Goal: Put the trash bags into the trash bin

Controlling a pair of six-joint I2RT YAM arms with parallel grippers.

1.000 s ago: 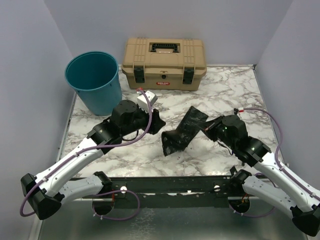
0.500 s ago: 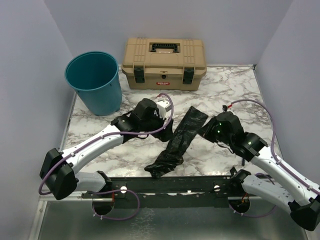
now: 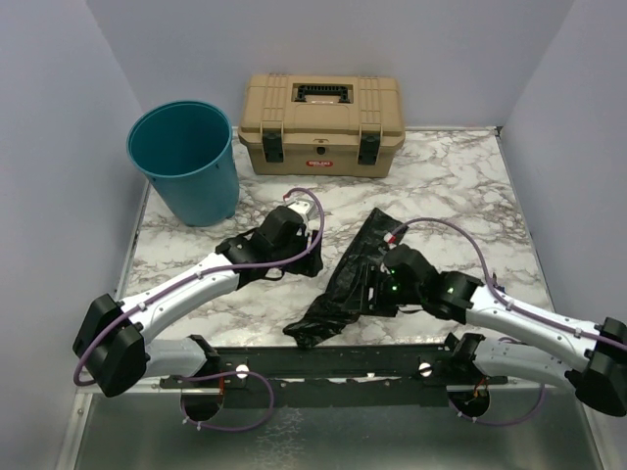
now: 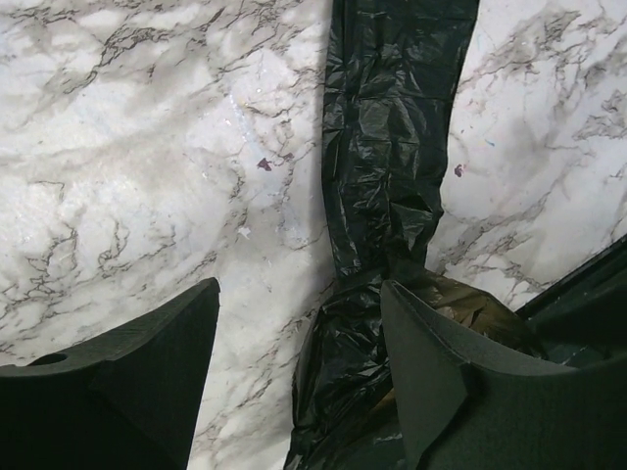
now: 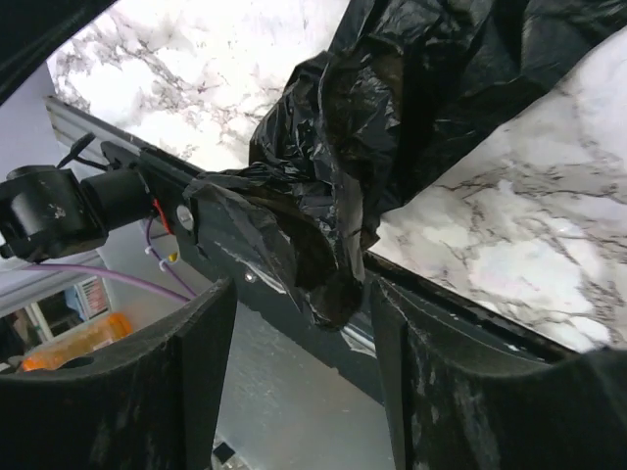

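The black trash bag (image 3: 373, 238) lies stretched as a long wrinkled strip on the marble, its near end (image 3: 310, 327) at the table's front edge. The teal trash bin (image 3: 186, 162) stands upright at the back left, well apart from the bag. My left gripper (image 3: 312, 262) hovers open just left of the strip; in the left wrist view the bag (image 4: 392, 147) runs down between the jaws, close to the right finger (image 4: 451, 382). My right gripper (image 3: 364, 292) is open over the strip's near half; the bag's crumpled end (image 5: 323, 225) hangs between its fingers (image 5: 196, 372), ungripped.
A tan toolbox (image 3: 321, 122) with black latches stands shut at the back centre, right of the bin. The dark front rail (image 3: 333, 360) runs along the table's near edge, under the bag's end. Grey walls close in both sides and the back.
The bag went from a shorter strip to a long wrinkled strip. My right gripper opened, let it go and swung left over its near half. The left gripper reached right, then drew back a little.
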